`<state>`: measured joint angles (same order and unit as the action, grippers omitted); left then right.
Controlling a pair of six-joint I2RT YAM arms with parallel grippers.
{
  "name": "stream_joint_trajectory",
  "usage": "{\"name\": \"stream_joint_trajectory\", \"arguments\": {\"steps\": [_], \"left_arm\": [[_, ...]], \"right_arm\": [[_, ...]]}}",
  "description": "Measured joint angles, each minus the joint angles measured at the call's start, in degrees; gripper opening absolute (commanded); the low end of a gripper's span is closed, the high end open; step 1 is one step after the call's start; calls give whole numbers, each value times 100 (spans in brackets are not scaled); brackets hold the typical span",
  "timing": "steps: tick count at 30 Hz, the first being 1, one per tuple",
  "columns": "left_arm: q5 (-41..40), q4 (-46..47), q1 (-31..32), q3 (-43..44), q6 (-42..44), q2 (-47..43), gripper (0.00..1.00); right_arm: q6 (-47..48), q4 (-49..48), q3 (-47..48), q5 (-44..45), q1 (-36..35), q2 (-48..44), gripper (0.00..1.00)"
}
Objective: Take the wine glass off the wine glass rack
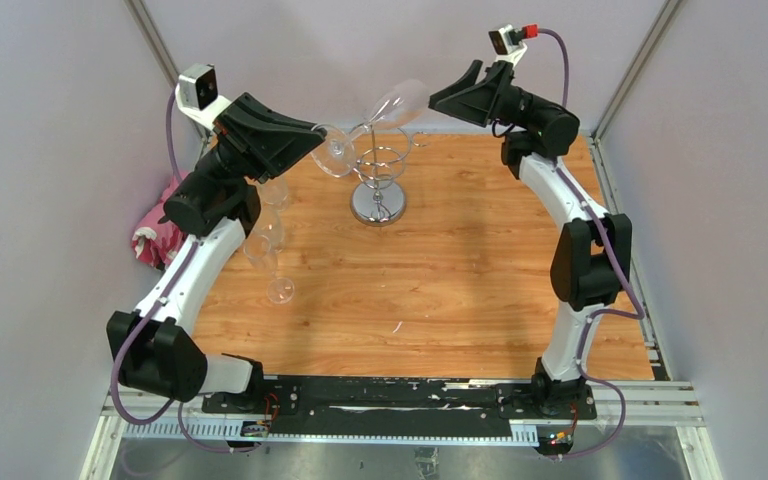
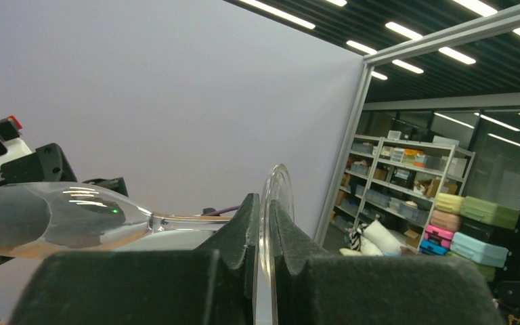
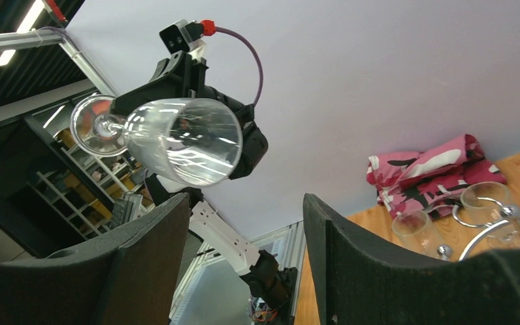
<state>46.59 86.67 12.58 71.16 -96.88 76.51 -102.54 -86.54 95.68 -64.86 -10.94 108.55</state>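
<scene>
Wine glass [image 1: 392, 103]: held lying on its side in the air above the wine glass rack [image 1: 380, 175], foot towards the left arm, open mouth towards the right arm. In the right wrist view it appears well apart from the rack's rings.

Wooden table [image 1: 440, 280]: carries the rack at the far centre. A pink cloth [image 1: 155, 235] and several other clear glasses [image 1: 280, 290] lie along its left side.

Left gripper [image 1: 312, 140]: the left wrist view shows its fingers closed almost fully on the edge of the glass's round foot [image 2: 275, 196]. The disc stands edge-on in the narrow slot between them.

Right gripper [image 1: 450, 95]: jaws spread wide and holding nothing. The bowl [image 3: 183, 139] sits ahead of and above it, not touching either finger.

Handling assessment:
- The glass is judged light, rigid, thin-walled and brittle, with a smooth, slippery surface.
- The present hold is on the thin foot only. With the bowl cantilevered out on the stem [image 2: 189, 220], the glass could pivot or slide in the pads.
- The rim is likely the weakest part and should not be pinched. A firmer purchase would be across the lower bowl or at the stem just under it.
- Squeeze should be gentle, and contact with the chrome wire rings avoided.
</scene>
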Motion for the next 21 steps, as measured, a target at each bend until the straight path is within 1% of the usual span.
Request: {"name": "stream_joint_trajectory", "arguments": {"steps": [5,14,21], "left_arm": [[26,-2,0,-74,-4,9,0],[33,0,0,-76,-2,109,0],[31,4,0,-90,0,313,0]], "right_arm": [[-35,-9,245,4,-216,13,66],[-35,0,323,39,-249,-79,66],[-234,-4,404,74,-459,-79,63]]}}
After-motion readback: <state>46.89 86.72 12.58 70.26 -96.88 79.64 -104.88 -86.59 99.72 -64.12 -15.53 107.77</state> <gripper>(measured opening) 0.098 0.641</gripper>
